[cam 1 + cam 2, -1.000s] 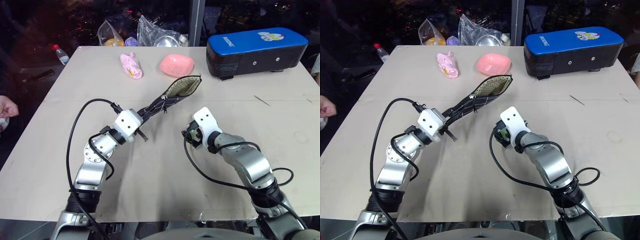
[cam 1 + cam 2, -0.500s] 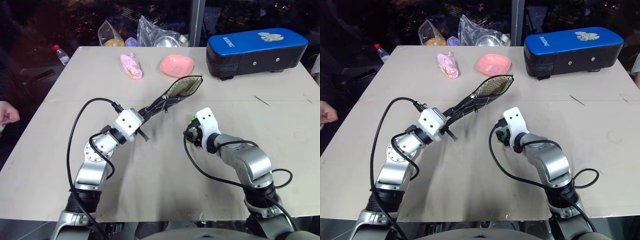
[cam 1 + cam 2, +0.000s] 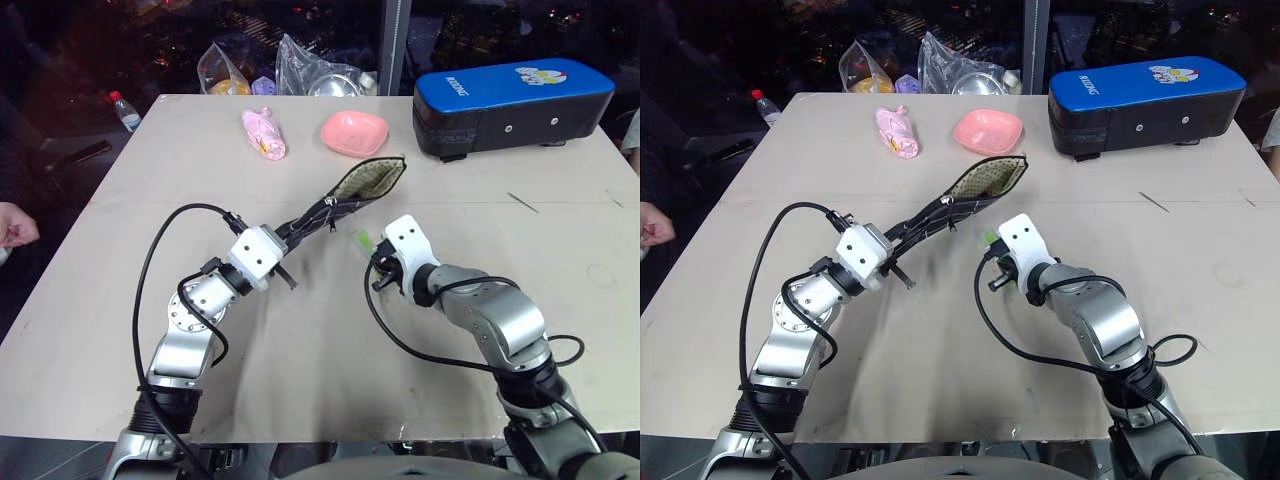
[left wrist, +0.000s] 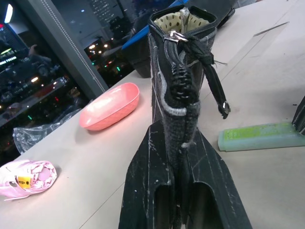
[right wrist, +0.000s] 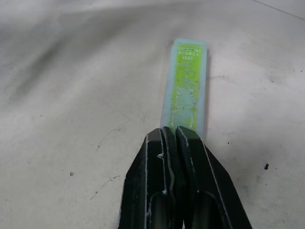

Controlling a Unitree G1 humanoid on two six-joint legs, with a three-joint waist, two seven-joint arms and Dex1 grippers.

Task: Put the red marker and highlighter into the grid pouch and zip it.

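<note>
Left gripper (image 4: 183, 191): clamped on one end of the pouch (image 3: 345, 195), holding it up off the table (image 3: 300, 340), its other end slanting toward 2 o'clock.
Pouch mouth: open at the far end, beige lining showing; the zipper pull (image 4: 221, 109) dangles from the edge.
Right gripper (image 5: 174, 138): fingers pressed together, tips at the near end of the highlighter (image 5: 186, 86); whether they pinch it I cannot tell.
Highlighter: lime green, flat on the table, at 6 o'clock from the pouch mouth, just beside the pouch.
Far table edge: pink bowl (image 3: 354, 132) at 12 o'clock from the pouch, pink bundle (image 3: 263, 133) at 11, blue case (image 3: 512, 105) at 2.
</note>
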